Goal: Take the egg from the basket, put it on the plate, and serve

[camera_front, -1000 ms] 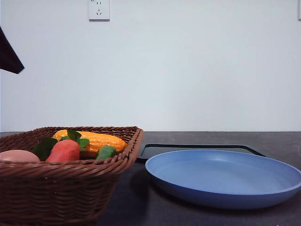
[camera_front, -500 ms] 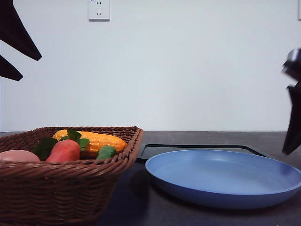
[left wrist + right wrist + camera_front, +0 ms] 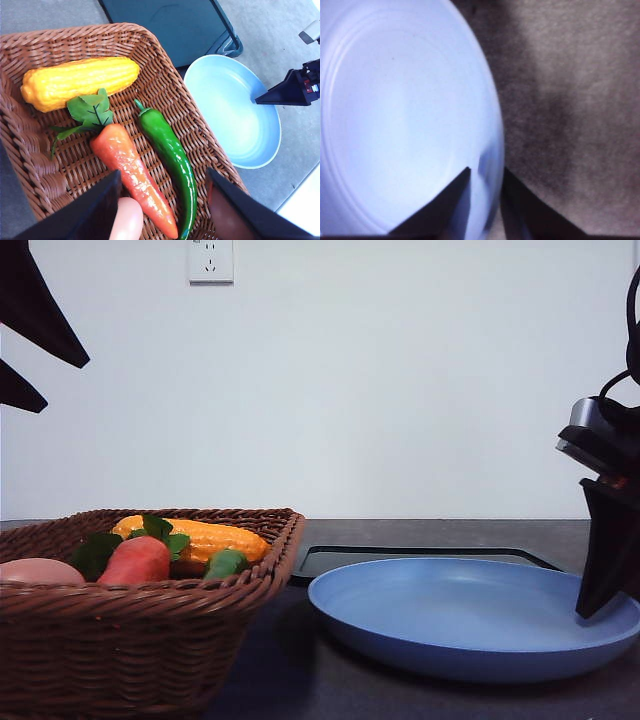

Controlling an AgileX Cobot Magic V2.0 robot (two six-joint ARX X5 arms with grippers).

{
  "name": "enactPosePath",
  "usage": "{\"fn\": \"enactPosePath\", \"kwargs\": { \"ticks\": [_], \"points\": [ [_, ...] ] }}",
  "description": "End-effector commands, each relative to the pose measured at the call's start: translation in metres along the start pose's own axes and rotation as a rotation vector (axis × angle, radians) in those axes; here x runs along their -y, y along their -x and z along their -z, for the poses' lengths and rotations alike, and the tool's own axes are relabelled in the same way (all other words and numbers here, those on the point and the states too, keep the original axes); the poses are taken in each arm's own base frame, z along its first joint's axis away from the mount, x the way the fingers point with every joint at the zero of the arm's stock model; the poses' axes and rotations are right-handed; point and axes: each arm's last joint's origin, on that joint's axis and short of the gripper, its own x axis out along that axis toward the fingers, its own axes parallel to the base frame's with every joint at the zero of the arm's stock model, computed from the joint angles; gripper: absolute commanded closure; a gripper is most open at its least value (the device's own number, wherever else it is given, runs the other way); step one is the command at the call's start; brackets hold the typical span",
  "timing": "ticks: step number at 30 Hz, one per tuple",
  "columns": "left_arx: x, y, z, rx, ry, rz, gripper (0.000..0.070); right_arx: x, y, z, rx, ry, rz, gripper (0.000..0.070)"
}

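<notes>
Wicker rim nearest the front camera belongs to the basket [image 3: 140,610], and the egg [image 3: 38,571] lies inside it at the left end, untouched. From my left wrist I see that egg [image 3: 127,220] just beside the carrot [image 3: 131,170], with a green chilli pepper [image 3: 167,155] alongside and a corn cob [image 3: 80,80] further in. My left gripper [image 3: 160,210] hangs above them with its jaws spread wide and nothing between them.

To the right, the light blue plate [image 3: 470,615] sits bare on the dark table [image 3: 290,680]. My right gripper [image 3: 485,200] is down at the plate's right rim, fingers straddling the edge; they look parted, though whether they touch the rim I cannot tell. Behind the plate lies a black tray [image 3: 420,555].

By my reckoning nothing is done yet: the egg must be picked, carried across, set down, then the plate served.
</notes>
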Motion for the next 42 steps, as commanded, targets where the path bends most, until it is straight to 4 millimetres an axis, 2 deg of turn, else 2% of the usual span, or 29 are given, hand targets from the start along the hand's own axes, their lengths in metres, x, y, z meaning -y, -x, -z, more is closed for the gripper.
{"fn": "enactPosePath", "kwargs": {
  "ticks": [1, 4, 7, 10, 15, 22, 27, 31, 37, 42],
  "points": [
    [0.001, 0.001, -0.004, 0.013, -0.027, -0.003, 0.0357, -0.001, -0.001, -0.004, 0.004, -0.003, -0.004, 0.0677],
    [0.001, 0.001, -0.004, 0.012, -0.026, -0.004, 0.0344, -0.001, -0.001, -0.004, 0.005, -0.003, -0.005, 0.07],
    [0.001, 0.001, -0.004, 0.011, -0.026, -0.004, 0.028, -0.001, 0.0, -0.004, 0.005, -0.003, -0.006, 0.07],
    [0.002, 0.0, -0.003, 0.001, -0.034, 0.0, 0.0269, -0.003, 0.004, -0.003, 0.017, -0.004, -0.007, 0.07],
    [0.007, -0.002, 0.0, -0.061, -0.132, -0.019, 0.0271, -0.008, 0.024, -0.002, 0.084, 0.009, -0.014, 0.07],
    [0.025, -0.013, -0.002, -0.241, -0.353, -0.158, 0.0271, -0.019, 0.058, 0.004, 0.211, 0.051, -0.028, 0.07],
    [0.038, -0.03, -0.01, -0.371, -0.458, -0.208, 0.0271, -0.025, 0.078, 0.009, 0.301, 0.082, -0.037, 0.07],
    [0.041, -0.051, -0.012, -0.493, -0.483, -0.232, 0.027, -0.028, 0.09, 0.014, 0.357, 0.099, -0.039, 0.07],
    [0.033, -0.086, -0.006, -0.644, -0.487, -0.245, 0.027, -0.032, 0.1, 0.018, 0.409, 0.12, -0.043, 0.07],
    [0.026, -0.104, 0.0, -0.71, -0.475, -0.245, 0.0271, -0.033, 0.102, 0.019, 0.415, 0.124, -0.044, 0.07]
  ]
}}
